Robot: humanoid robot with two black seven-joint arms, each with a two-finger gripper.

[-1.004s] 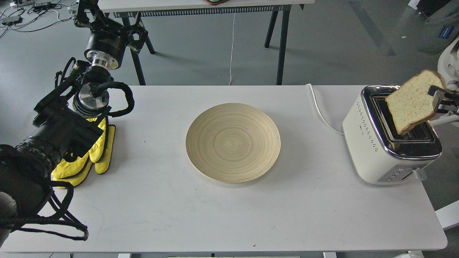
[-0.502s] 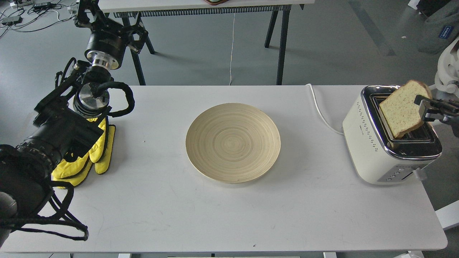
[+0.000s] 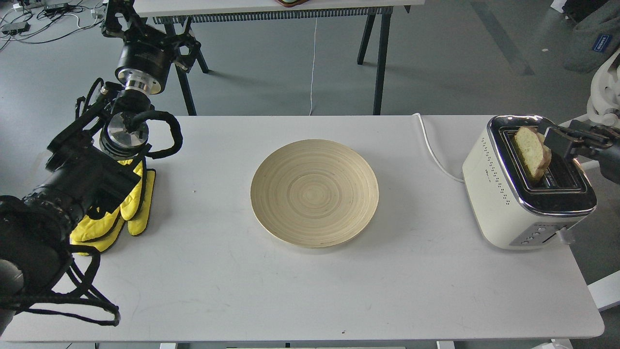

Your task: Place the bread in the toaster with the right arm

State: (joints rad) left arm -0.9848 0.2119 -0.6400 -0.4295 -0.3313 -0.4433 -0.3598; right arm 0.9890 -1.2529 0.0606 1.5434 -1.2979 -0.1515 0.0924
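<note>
Bread [image 3: 531, 151] is seen partway down in the left slot of the toaster [image 3: 513, 203], top half poking out, tilted. Right gripper [image 3: 552, 140] is pressed at its upper right edge, open, not gripping the slice. Toaster is set at table's [image 3: 310, 291] right end, wooden plate [image 3: 315, 193] at centre. Left gripper [image 3: 116, 19] is raised far left, past the table; grip state can't be told. Yellow gloves [image 3: 121, 213] lie under the left arm.
</note>
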